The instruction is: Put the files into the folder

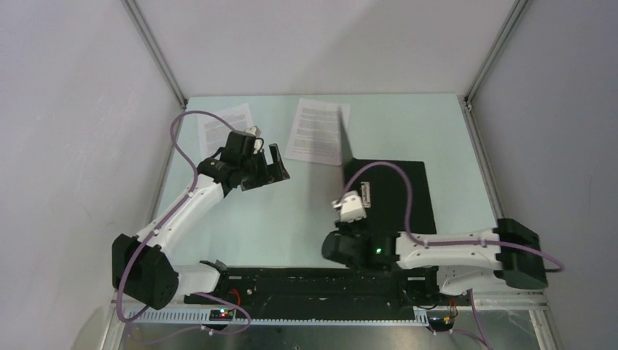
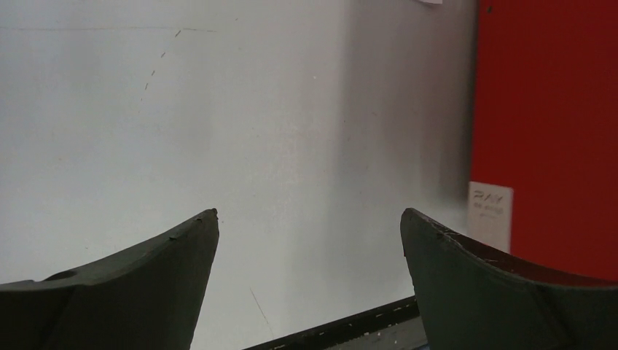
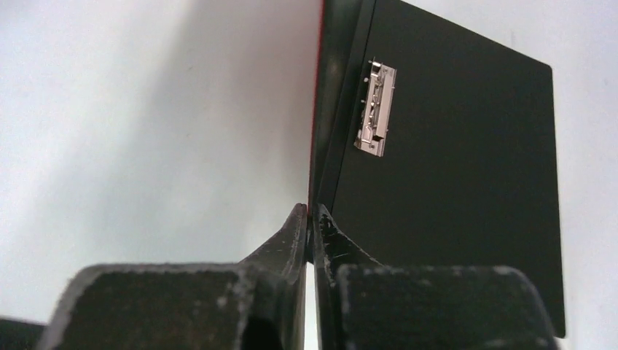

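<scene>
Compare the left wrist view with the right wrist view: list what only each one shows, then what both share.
Left wrist only: the red outside of the folder with its white label, and the left gripper, open. Right wrist only: the folder's black inside, its metal clip, and the right gripper, shut on the edge of the upright cover. Both: the folder and the pale table.

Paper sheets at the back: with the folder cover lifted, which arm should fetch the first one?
Left. The left gripper is open, empty, and close to the left sheet. The right gripper is shut on the edge of the folder, holding its cover upright; letting go would probably drop it.
</scene>
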